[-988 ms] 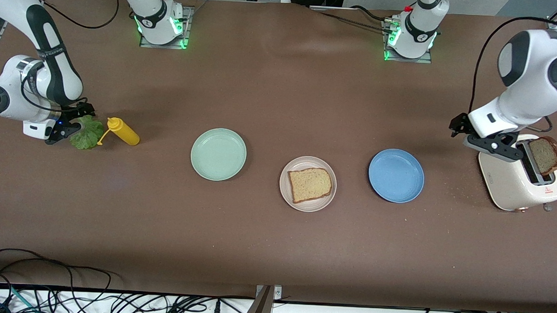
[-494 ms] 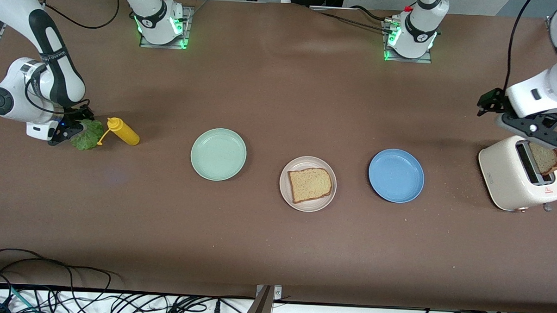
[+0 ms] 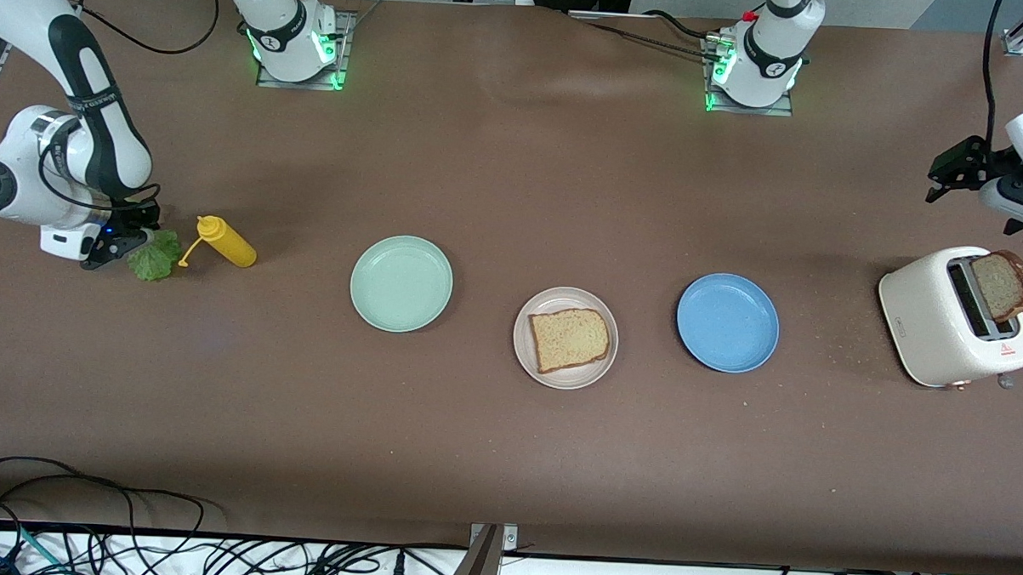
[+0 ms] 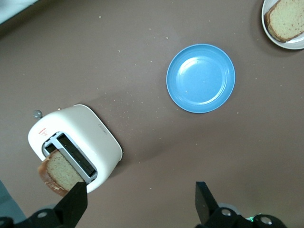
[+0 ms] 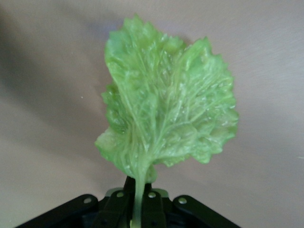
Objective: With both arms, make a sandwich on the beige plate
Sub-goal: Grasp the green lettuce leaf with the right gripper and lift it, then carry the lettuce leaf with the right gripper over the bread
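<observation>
From the front, one bread slice [image 3: 568, 339] lay on the beige plate [image 3: 524, 356] between the mint plate [image 3: 401, 283] and blue plate [image 3: 727, 322], another stood in the toaster [image 3: 936, 324]. The left wrist view showed the left end effector [image 4: 141, 202] spread wide above the bench [image 4: 142, 57] near the toaster. The right wrist view showed the right end effector [image 5: 136, 205] clamped on the lettuce leaf [image 5: 166, 114] by its stem.

Brown table [image 3: 505, 457], tangled floor cables [image 3: 128, 546]
</observation>
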